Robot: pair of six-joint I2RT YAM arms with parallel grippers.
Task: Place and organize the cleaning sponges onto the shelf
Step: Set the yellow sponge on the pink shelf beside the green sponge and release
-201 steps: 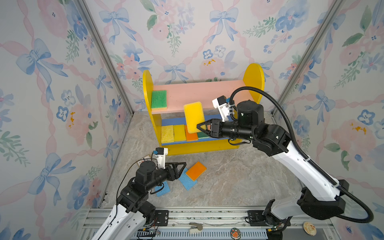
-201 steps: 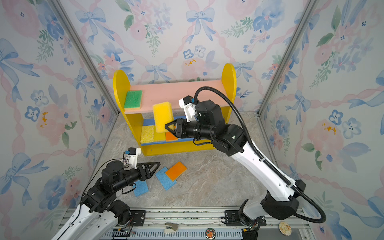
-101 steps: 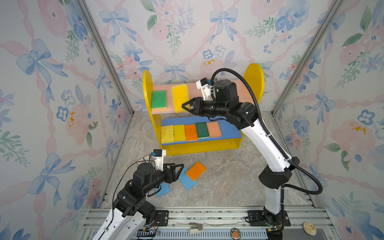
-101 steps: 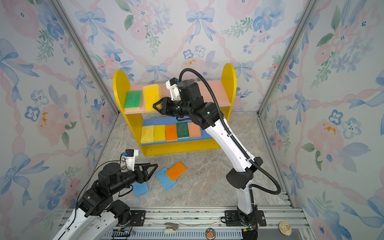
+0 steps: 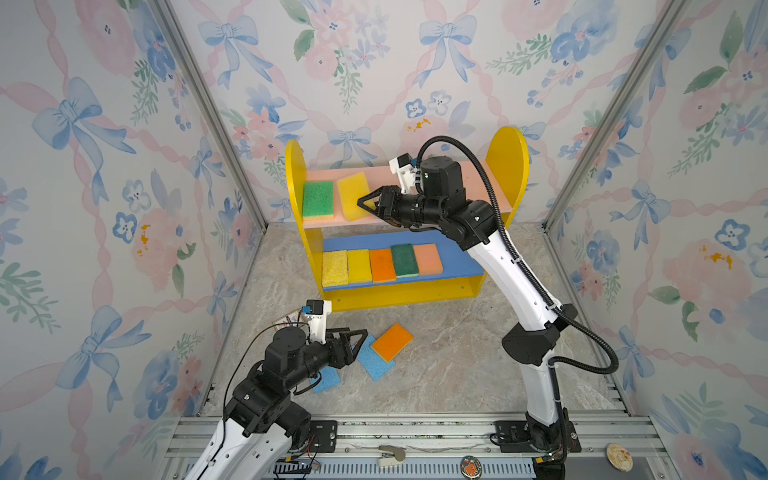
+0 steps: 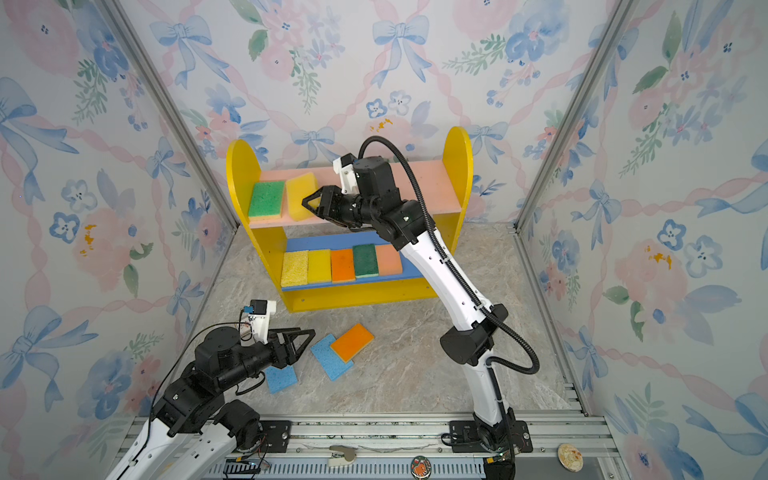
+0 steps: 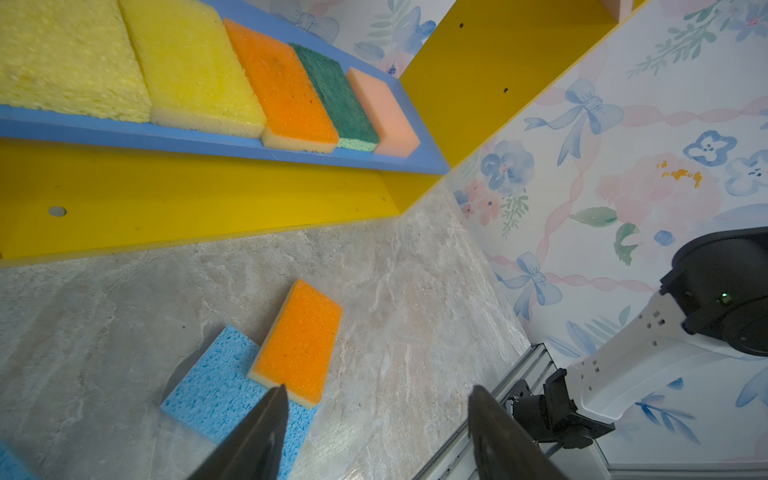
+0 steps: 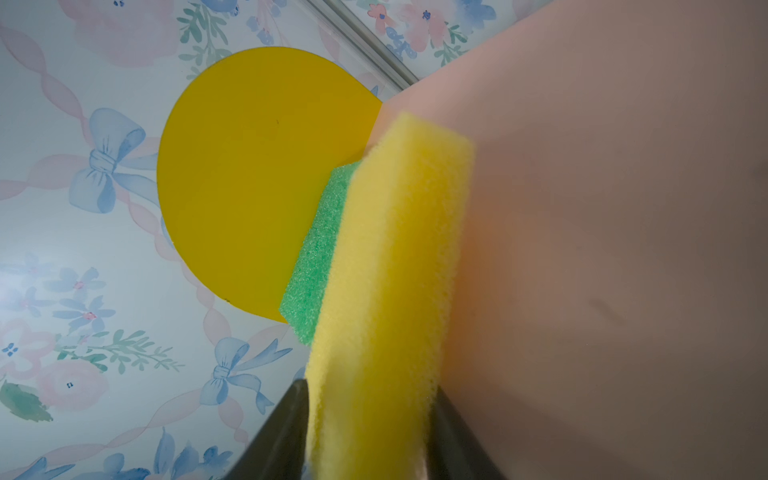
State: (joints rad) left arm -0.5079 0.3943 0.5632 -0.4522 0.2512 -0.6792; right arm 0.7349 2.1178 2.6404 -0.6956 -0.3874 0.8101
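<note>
Flowered walls enclose a marble floor. On the shelf, the right gripper straddles a tilted yellow sponge on the pink board, crowding the green sponge. I cannot tell whether it is clamped or loosened. The left gripper gapes empty over the blue sponge and orange sponge.

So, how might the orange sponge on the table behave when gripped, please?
The orange sponge looks porous, so probably light and squashy. Its coarse face should resist slipping. It overlaps a blue sponge, so pushing may drag that too.
</note>
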